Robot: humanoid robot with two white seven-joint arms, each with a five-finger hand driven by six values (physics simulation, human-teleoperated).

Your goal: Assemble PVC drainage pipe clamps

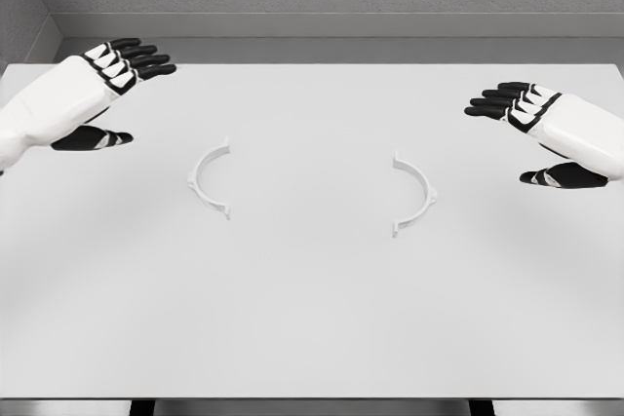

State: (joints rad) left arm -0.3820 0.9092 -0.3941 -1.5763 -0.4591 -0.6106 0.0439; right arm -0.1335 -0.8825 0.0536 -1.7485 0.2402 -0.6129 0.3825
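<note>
Two white half-ring clamp pieces lie flat mid-desk [312,338], well apart: the left clamp half [209,178] and right clamp half [413,194], open sides facing. The left robot hand [109,85] and right robot hand [531,129] hover outboard of them, fingers spread, holding nothing.

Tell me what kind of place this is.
Probably a simulated assembly workbench, not a real room. A plain white table stands against bare grey walls, holding two white half-ring clamp pieces lying apart. The left hand and right hand hover open at either side.
</note>
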